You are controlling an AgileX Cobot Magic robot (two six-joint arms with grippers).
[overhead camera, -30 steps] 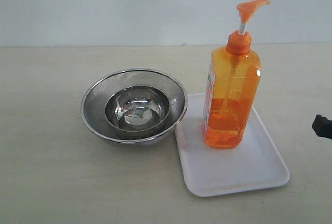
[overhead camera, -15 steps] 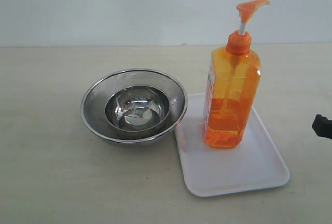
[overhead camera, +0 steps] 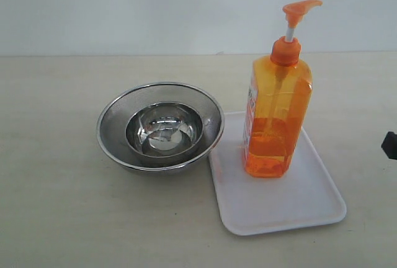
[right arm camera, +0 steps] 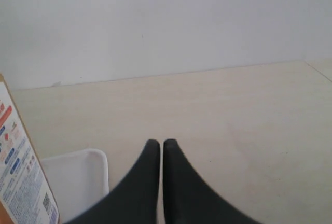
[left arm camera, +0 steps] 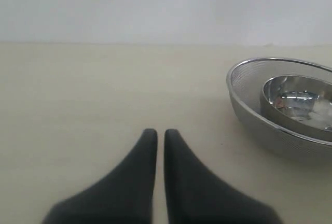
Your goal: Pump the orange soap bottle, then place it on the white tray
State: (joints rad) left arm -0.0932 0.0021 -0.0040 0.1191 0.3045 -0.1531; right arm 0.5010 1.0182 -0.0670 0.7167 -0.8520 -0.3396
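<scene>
The orange soap bottle (overhead camera: 277,116) stands upright on the white tray (overhead camera: 310,203), its pump head (overhead camera: 299,9) raised on the white stem. Its printed label (right arm camera: 21,172) and a tray corner (right arm camera: 83,175) show in the right wrist view. My right gripper (right arm camera: 157,143) is shut and empty, beside the tray and apart from the bottle; only its dark tip (overhead camera: 390,145) shows at the right edge of the exterior view. My left gripper (left arm camera: 156,133) is shut with nothing in it, low over the bare table, and is out of the exterior view.
A round steel mesh bowl (overhead camera: 111,119) holding a smaller steel bowl (overhead camera: 164,128) touches the tray's left side; it also appears as the mesh bowl (left arm camera: 249,105) in the left wrist view. A pale wall rises behind the beige table (overhead camera: 56,206).
The right gripper's dark tip has slid further right, towards the edge of the exterior view. The bottle, the tray and the bowls have not moved.
</scene>
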